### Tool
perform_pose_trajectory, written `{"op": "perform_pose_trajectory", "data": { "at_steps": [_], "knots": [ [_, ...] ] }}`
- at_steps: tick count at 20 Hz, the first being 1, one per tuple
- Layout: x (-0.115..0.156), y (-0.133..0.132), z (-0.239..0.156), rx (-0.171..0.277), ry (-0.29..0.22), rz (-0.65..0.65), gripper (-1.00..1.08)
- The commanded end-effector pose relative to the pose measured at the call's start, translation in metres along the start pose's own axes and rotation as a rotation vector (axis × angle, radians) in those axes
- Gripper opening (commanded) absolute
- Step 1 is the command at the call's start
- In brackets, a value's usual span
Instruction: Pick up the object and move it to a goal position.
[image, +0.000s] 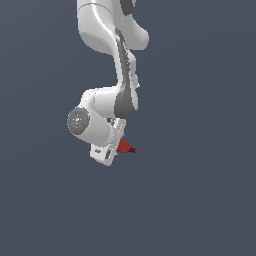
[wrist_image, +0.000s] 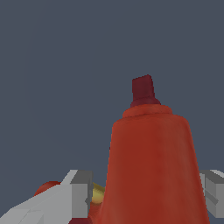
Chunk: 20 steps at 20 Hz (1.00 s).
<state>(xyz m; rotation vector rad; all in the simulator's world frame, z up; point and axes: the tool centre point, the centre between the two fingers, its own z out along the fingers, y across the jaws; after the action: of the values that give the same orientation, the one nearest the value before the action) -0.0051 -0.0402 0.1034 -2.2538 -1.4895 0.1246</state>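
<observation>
My tool (image: 114, 150) grips the red drill (image: 125, 147) near one end (nose protruding); quick swings could twist it loose.

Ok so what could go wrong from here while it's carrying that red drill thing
Slipping: the gripper seems to hold the red drill only at one end, its dark nose jutting out sideways, so a quick swing might twist it loose. Also, the wrist view shows a finger on each side but not the contact itself, so grip firmness can't be confirmed.
</observation>
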Motion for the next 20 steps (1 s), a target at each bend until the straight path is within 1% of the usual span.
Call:
{"op": "perform_pose_trajectory", "data": {
  "at_steps": [1, 13, 17, 20],
  "knots": [
    [-0.02, -0.011, -0.021, -0.004, 0.001, 0.0, -1.0],
    [-0.116, -0.064, -0.114, -0.003, 0.002, 0.001, -1.0],
    [-0.142, -0.076, -0.139, -0.003, 0.003, 0.0, -1.0],
    [-0.155, -0.082, -0.152, -0.003, 0.002, 0.0, -1.0]
  ]
}}
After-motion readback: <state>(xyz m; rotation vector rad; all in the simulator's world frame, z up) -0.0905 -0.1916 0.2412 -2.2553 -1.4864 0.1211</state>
